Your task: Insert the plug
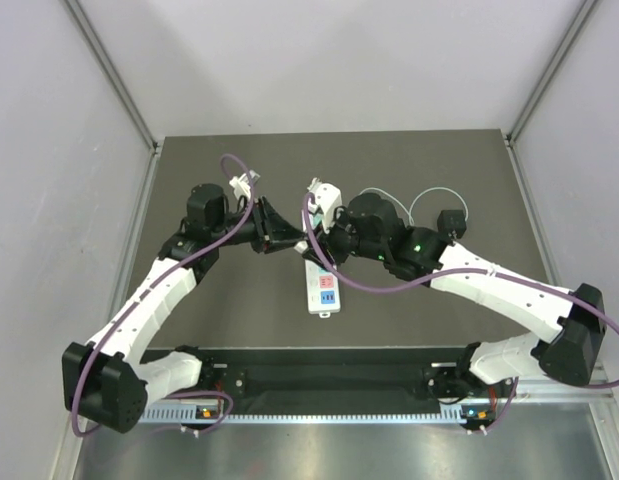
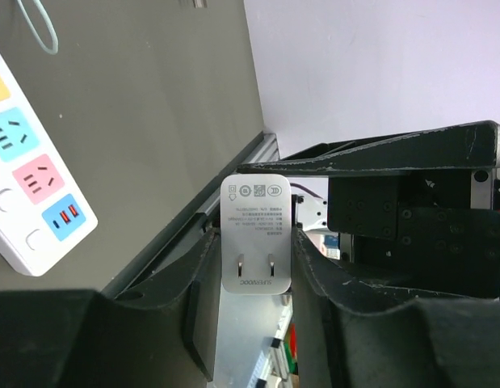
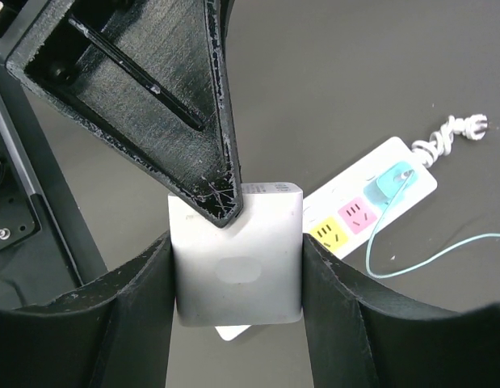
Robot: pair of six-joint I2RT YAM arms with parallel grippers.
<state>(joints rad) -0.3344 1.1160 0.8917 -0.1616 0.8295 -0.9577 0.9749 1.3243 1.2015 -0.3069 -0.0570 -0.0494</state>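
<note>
Closest to our lenses sit our own fingers. Our left gripper is closed on the block, pressing its two broad faces, with its two prongs turned toward the left wrist camera. Our right gripper clamps the same block by its narrow sides, so both claws hold one thing, lifted above the table.

Just beyond and below lies the strip, flat on the table. Farther along it, at the far end in the right wrist view, sits the plug, on top of the strip and seemingly plugged in. We cannot tell whether it is pushed fully home. Its cable loops off across the table. Neither claw touches the plug.

We judge the main risk to be the double grip: if one gripper moves while the other is clamped, the block may twist, slip or drop onto the strip. The strip looks loose, so a push off centre could slide or tip it and disturb the plug. A gripper sweeping low could also snag the cable and drag the plug out.

We count two grippers, one block with two prongs, one strip, two plugs, two cables
</note>
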